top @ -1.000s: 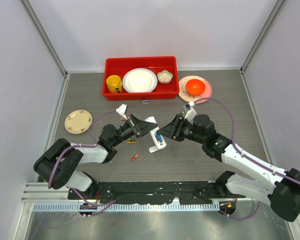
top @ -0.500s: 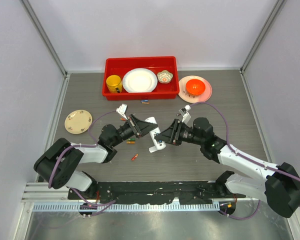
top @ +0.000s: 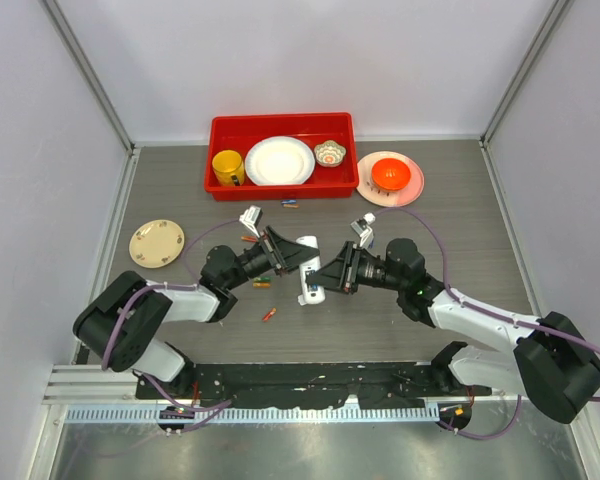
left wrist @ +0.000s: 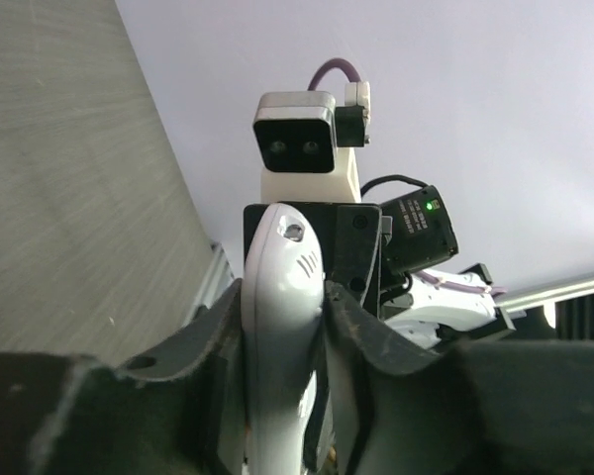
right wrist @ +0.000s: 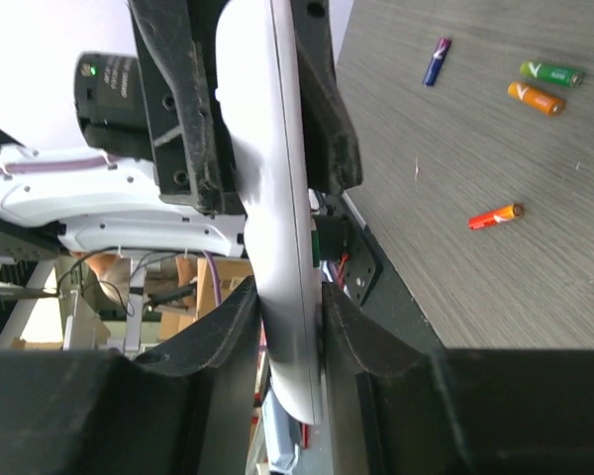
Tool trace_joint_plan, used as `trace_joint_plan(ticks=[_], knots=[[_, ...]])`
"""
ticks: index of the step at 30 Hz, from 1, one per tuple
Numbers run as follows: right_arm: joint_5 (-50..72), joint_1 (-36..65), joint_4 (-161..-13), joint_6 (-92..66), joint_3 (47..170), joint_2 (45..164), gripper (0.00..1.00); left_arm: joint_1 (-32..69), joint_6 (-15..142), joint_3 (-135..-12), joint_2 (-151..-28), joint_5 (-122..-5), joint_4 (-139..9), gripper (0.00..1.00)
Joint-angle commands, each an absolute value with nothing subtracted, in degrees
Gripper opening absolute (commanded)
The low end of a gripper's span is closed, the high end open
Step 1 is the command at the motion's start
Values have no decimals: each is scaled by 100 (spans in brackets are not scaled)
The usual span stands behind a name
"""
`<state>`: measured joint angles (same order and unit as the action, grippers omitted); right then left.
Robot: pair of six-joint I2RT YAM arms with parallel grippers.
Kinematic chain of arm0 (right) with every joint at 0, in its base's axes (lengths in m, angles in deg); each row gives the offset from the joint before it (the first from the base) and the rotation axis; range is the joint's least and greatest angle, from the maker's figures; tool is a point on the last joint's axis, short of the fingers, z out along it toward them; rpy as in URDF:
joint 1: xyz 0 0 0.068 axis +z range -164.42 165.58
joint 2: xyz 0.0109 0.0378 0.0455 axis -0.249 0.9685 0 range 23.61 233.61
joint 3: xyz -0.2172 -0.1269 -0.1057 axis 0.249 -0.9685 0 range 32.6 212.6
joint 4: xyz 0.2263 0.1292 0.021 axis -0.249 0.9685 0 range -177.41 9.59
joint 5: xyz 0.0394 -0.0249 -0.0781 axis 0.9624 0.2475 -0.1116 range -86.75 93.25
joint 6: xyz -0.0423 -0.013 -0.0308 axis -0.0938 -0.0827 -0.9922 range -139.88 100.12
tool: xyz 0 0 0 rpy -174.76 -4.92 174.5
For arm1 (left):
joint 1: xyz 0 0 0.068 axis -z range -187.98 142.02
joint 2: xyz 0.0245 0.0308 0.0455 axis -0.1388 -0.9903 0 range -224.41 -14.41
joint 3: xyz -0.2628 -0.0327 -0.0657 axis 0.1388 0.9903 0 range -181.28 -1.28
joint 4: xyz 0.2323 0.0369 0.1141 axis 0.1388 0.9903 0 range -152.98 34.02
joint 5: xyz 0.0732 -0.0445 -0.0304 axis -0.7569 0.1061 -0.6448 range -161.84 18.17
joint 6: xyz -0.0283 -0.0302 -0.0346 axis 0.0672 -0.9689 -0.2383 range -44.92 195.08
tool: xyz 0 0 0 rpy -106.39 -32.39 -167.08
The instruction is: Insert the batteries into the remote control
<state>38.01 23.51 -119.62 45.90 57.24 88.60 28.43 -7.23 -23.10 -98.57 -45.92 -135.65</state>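
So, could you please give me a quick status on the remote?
Left gripper clamped on remote control, mid-air. Right gripper straddling it, grip unconfirmed. Batteries loose on table. Nothing in the way.

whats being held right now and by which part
The remote control, pinched by both: left pincer near one end, right pincer further along it.

There's a red tray (top: pixel 280 118) with a yellow cup (top: pixel 227 166), white plate (top: pixel 279 160) and patterned bowl (top: pixel 330 152) inside. Right of the tray sits an orange bowl (top: pixel 390 174) on a pink plate (top: pixel 414 189). White remote control (top: pixel 308 286); orange, green and blue batteries (right wrist: pixel 535 97).
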Motion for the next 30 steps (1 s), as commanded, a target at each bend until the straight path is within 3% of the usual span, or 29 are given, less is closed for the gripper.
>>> trace_joint_plan(ticks=[1,6,12,16,26,30], knots=[[4148,2434,-11775,4298,5888,8777,4,2894,-973,-2668,-10045,-4126,-15158,39],[4245,2399,-11484,4086,5993,8777,1,2894,-1106,-2712,-10116,-3721,-15158,43],[4429,2294,-11466,4042,6002,8724,1,2894,-1193,-2633,-10116,-3484,-15158,38],[4675,2223,-11492,4042,6064,8698,1,2894,-1264,-2633,-10143,-3281,-15158,44],[5036,2179,-11598,4077,6134,8733,1,2999,-1325,-2668,-10019,-2789,-15158,46],[5071,2162,-11642,4103,6134,8733,1,3078,-1317,-2659,-10019,-2745,-15158,41]])
